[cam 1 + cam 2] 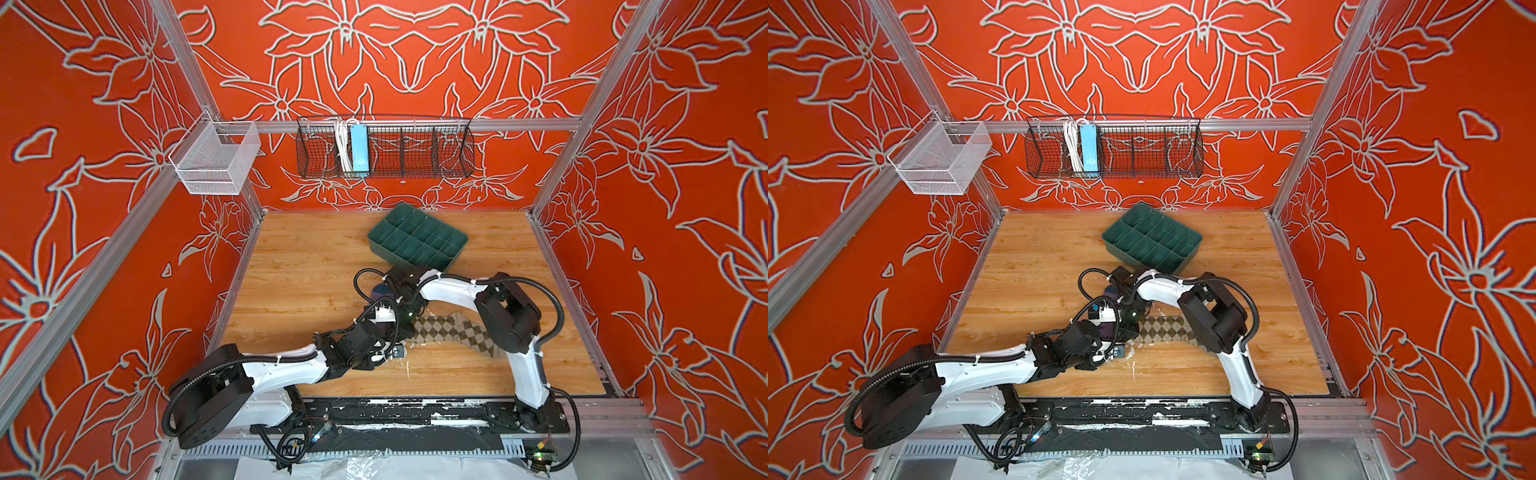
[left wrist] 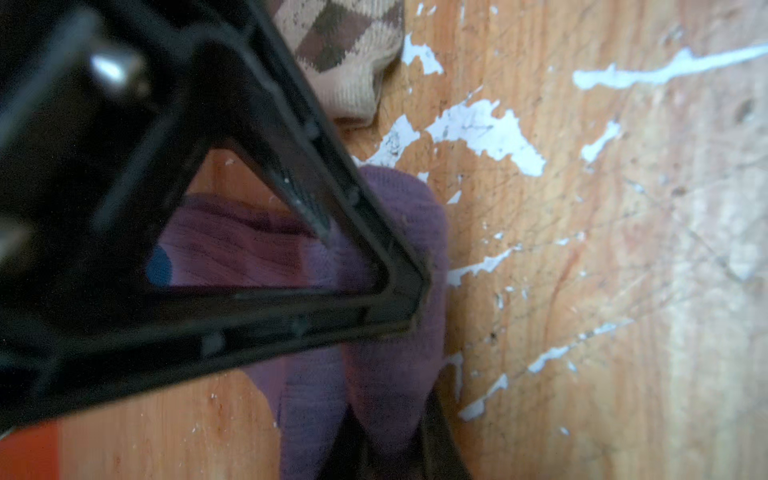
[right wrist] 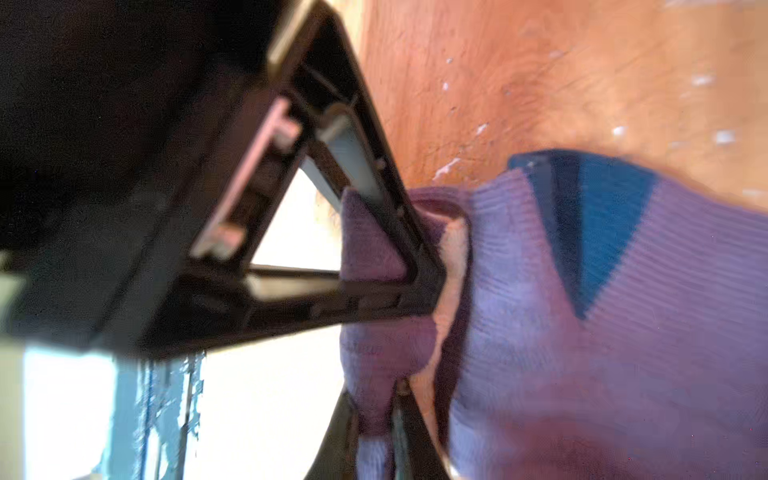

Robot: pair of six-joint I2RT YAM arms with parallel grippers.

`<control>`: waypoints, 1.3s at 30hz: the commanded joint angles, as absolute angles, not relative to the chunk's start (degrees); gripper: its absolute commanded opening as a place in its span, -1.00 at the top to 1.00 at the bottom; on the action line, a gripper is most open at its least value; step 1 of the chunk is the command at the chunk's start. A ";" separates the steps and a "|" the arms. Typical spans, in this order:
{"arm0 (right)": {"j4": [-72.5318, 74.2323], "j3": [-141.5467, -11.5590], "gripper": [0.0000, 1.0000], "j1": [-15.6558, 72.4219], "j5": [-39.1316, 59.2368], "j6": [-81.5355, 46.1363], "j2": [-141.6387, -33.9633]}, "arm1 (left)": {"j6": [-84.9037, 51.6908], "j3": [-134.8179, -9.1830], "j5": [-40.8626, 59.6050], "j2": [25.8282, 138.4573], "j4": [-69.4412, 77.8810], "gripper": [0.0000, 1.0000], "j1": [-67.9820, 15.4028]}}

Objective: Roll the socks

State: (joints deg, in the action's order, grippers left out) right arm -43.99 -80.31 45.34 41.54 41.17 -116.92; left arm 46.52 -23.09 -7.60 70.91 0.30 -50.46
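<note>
Both tools meet near the middle of the desk [image 1: 299, 266]. The left tool [image 2: 390, 365] is closed, pinching a fold of the purple sock [image 2: 390, 232]; the right tool [image 3: 399, 365] is likewise clamped on purple cloth. Just beside it, the argyle sock [image 1: 453, 330] lies flat, its long axis running toward the desk's right edge. A green divided tray [image 1: 417, 239] sits behind; open wood lies to the left.

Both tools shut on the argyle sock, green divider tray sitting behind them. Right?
Not quite. Both tools grip the purple sock, as both wrist views show; the argyle sock lies loose beside them. The green divider tray does sit behind.
</note>
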 commanded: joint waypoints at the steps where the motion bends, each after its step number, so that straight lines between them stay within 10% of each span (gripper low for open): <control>1: -33.19 -73.56 0.70 43.35 39.51 37.12 -108.92 | 47.81 -23.12 -0.40 70.48 -8.31 1.00 -47.99; 16: -11.66 -44.99 0.39 36.33 15.36 26.19 -65.86 | 49.04 -33.04 17.96 75.57 -23.52 1.00 -36.74; 26: -19.47 -33.59 0.07 43.18 16.62 47.47 -42.02 | 47.29 -40.35 26.03 83.08 -30.51 1.00 -31.01; 39: 1.92 -33.81 -0.11 68.22 -6.59 56.56 -67.68 | 46.09 -47.78 28.92 93.40 -35.34 1.00 -28.24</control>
